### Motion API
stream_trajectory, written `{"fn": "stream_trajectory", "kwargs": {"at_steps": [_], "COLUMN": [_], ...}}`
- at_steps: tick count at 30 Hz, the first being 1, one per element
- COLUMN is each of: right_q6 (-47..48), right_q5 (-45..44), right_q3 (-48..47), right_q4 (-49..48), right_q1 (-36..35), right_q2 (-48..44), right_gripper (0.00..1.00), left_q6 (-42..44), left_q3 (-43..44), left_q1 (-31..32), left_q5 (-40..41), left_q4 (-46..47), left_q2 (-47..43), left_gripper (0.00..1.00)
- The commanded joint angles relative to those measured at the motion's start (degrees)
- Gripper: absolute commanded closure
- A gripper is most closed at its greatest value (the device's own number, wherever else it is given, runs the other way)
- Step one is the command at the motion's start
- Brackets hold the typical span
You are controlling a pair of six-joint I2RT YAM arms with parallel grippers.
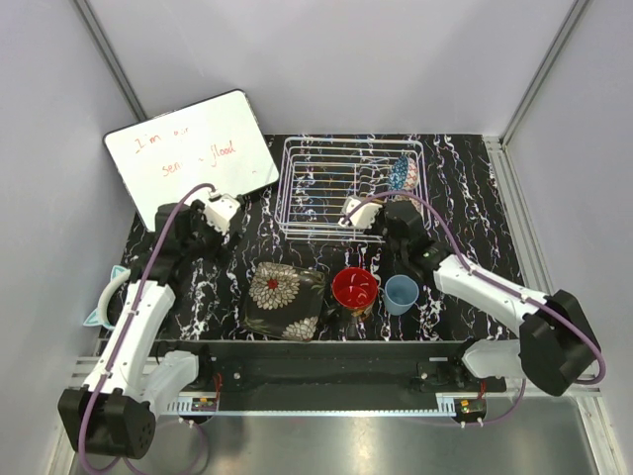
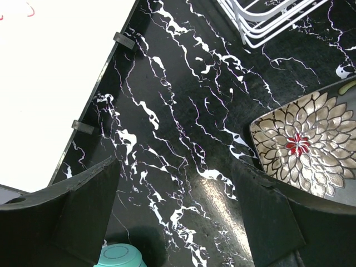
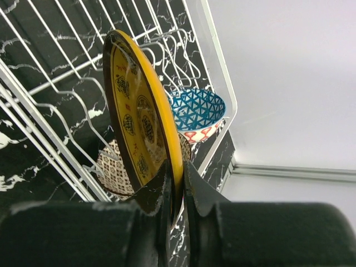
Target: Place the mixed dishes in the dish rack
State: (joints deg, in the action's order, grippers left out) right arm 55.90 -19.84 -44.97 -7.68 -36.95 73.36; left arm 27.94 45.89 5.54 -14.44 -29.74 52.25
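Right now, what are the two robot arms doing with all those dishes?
They are loading the white wire dish rack. The right arm's jaws are shut on the edge of a yellow-and-dark plate, held upright among the rack's wires, near a blue patterned bowl in the rack. The left arm's jaws are open and empty above the table, beside the floral dish. The red bowl and pale blue cup sit on the table.
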Motion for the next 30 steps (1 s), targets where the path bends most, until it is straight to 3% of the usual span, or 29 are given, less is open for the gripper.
{"fn": "stream_trajectory", "kwargs": {"at_steps": [1,16,25,30], "right_q6": [4.30,2.64,0.00,2.28], "right_q5": [1.90,7.53,6.12,3.67], "right_q3": [0.50,-1.61,-1.26,1.81], "right_q4": [-2.08,11.36,21.99,22.71], "right_q1": [0.47,0.47,0.39,0.12], "right_q2": [1.87,5.30,2.49,-0.41], "right_gripper": [1.00,1.00,1.00,1.00], "left_q6": [-0.96,-0.79,-0.70,-1.05], "left_q3": [-1.24,-2.82,-2.65,-2.82], "left_q1": [-0.27,0.00,0.08,0.00], "left_q5": [-1.21,-0.86,-0.68,-0.86], "left_q4": [2.58,5.48,5.83,6.36], "left_q2": [-0.74,-0.83,-0.66,-0.57], "left_gripper": [0.13,0.12,0.11,0.11]}}
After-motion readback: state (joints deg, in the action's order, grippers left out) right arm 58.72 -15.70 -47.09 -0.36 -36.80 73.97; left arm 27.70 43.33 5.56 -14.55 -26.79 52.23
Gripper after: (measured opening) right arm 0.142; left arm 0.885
